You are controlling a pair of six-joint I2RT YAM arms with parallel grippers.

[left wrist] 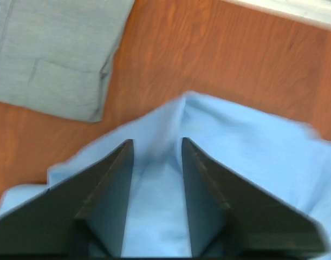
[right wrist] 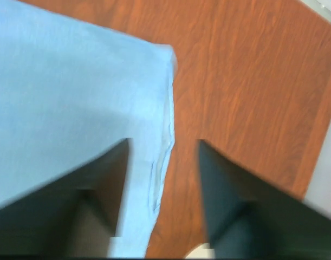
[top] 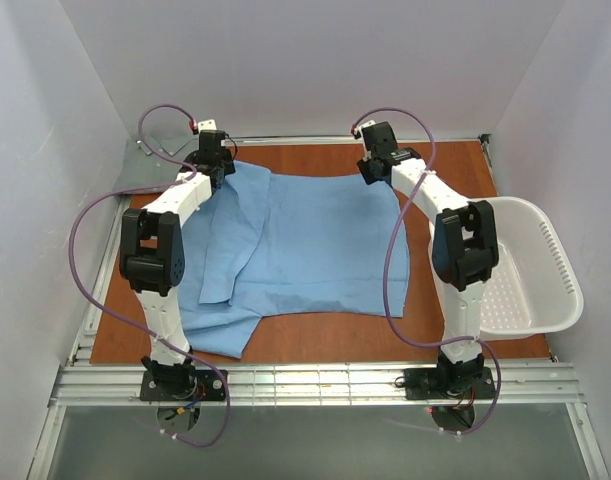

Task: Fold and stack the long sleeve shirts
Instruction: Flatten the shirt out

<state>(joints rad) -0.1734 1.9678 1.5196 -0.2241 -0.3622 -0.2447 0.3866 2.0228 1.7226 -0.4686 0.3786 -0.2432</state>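
**Work on light blue cloth button-front shirt [top: 315, 240] far from finished**

Left gripper [left wrist: 157, 142] hovers well above the shirt's far left corner, jaws slightly parted. A soft ridge of blue cloth lies below them, and nothing looks pinched. Right gripper [right wrist: 163, 142] stands wider open at the far right corner, well above the shirt's hemmed edge and holding nothing. The blue shirt lies spread nearly flat across the brown wooden table [top: 455, 170], with one sleeve turned in on the left side. Just beyond the left corner, the muted grey-green cloth shirt [left wrist: 51, 54] rests apart, straight-edged and apparently already folded. The white plastic laundry basket [top: 570, 270] sits at the right. By the look of it, one shirt is done. The blue one needs its main folds and must then be stacked.
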